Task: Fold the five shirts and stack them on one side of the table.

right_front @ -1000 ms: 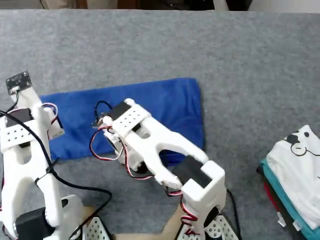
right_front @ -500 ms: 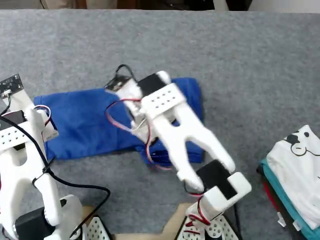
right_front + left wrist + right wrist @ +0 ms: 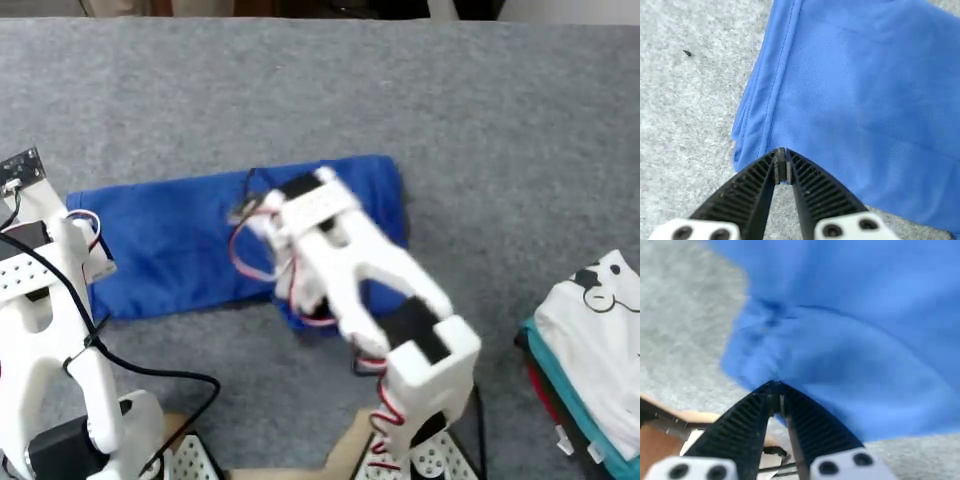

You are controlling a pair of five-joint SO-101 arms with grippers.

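A blue shirt [image 3: 160, 250] lies flat across the middle-left of the grey table [image 3: 480, 100]. At its left end my left gripper [image 3: 98, 260] is shut, its tips hovering above the shirt's corner [image 3: 781, 167]; the blue cloth [image 3: 865, 100] spreads out beyond them. My right gripper [image 3: 252, 215] is over the shirt's near edge. It is shut, and the blue cloth [image 3: 850, 340] bunches up at its tips [image 3: 775, 390].
A stack of folded shirts [image 3: 600, 340], a white one with a bear drawing on top, sits at the table's right edge. The far half of the table is bare grey felt. Both arm bases stand at the near edge.
My right arm swung from the shirt's near edge toward its far edge, then came back part of the way, and the cloth's near edge shifted with it. The left arm hardly moved.
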